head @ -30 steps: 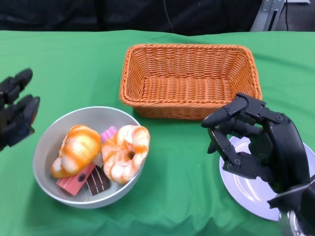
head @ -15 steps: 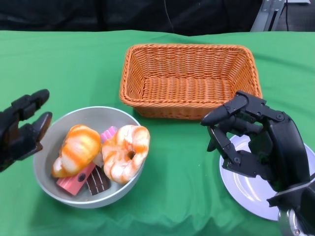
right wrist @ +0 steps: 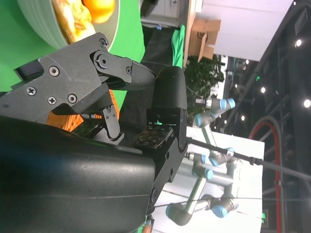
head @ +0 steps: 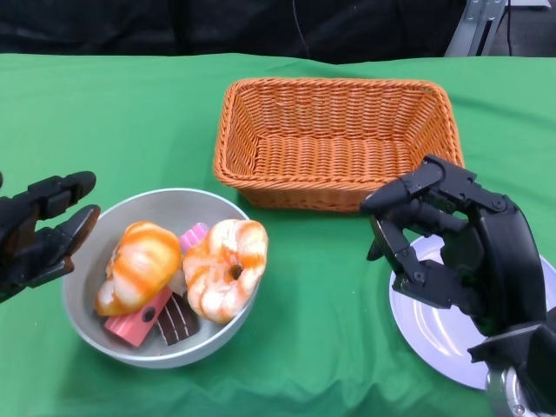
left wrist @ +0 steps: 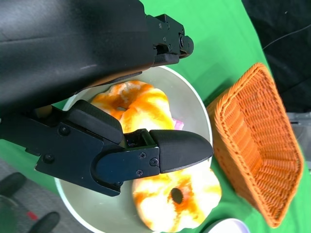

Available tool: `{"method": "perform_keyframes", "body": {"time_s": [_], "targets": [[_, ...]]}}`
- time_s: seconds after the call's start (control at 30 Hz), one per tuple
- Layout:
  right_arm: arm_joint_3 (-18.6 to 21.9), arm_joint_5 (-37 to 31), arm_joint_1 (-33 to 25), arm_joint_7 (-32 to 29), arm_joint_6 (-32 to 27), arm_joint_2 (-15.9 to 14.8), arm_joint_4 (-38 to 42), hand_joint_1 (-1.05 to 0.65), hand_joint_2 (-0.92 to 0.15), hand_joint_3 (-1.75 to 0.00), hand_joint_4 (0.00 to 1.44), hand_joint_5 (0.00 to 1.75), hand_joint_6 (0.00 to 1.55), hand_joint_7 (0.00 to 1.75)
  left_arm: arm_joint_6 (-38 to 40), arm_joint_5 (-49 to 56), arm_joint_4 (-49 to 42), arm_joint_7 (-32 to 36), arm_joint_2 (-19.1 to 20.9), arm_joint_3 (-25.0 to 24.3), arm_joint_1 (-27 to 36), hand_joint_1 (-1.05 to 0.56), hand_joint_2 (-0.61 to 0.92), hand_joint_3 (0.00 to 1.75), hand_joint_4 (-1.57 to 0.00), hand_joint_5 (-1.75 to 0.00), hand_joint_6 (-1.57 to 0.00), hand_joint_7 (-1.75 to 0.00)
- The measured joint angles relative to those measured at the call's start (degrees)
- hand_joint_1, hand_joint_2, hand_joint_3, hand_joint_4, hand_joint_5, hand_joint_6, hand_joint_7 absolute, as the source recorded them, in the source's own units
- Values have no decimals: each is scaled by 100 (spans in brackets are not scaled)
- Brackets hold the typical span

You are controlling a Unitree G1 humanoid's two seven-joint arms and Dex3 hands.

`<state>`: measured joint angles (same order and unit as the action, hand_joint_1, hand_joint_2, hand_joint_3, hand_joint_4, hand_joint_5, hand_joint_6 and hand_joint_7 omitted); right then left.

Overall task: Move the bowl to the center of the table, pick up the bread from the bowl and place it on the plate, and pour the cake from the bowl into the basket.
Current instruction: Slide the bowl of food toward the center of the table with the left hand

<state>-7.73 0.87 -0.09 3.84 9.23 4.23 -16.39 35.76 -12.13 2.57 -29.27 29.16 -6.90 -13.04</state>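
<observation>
My left robot hand [head: 39, 230], fingers spread and empty, sits at nine o'clock of the round grey metal bowl [head: 87, 261]. I worry a shallow grip tips out the orange-glazed bread rolls [head: 224, 268]. My right robot hand [head: 460, 252], fingers closed and empty, hovers over the white round plate [head: 434, 334].

This looks like a robot lab or a big test hall, not a home. The table is covered with a bright green cloth [head: 130, 113], and a black curtain [head: 261, 26] hangs right behind the table. Past the table, in the right wrist view, stand grey robot arms with light blue joints [right wrist: 214, 160]. Near them are a leafy green plant [right wrist: 201, 77] and a brown cardboard box [right wrist: 204, 36]. High above those arms, small round lights [right wrist: 272, 68] shine on a dark ceiling.
</observation>
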Motion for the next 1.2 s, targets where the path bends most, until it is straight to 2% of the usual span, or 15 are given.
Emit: {"method": "perform_keyframes", "body": {"time_s": [0.23, 0.5, 0.83, 1.2], "targets": [[-19, -84, -2, -89, 34, 42, 0, -14, -63, -88, 78, 158, 74, 112, 117, 0, -9, -195, 169, 129, -18, -83, 92, 67, -7, -2, 0, 0], [-40, -144, -1, -152, 47, 72, 0, -14, -63, -86, 78, 157, 75, 113, 208, -5, 5, -399, 277, 230, -23, -82, 92, 67, -9, -3, -1, 0], [-63, -144, -3, -181, -7, 96, -90, -13, -62, -88, 78, 156, 75, 112, 706, -206, 413, -581, 344, 295, -17, -82, 92, 65, -14, -5, -2, -1], [-137, -170, -2, -220, -6, 104, -90, -12, -62, -89, 80, 156, 76, 111, 915, -260, 789, -636, 403, 460, 7, -83, 92, 65, -18, -6, -3, -1]]}}
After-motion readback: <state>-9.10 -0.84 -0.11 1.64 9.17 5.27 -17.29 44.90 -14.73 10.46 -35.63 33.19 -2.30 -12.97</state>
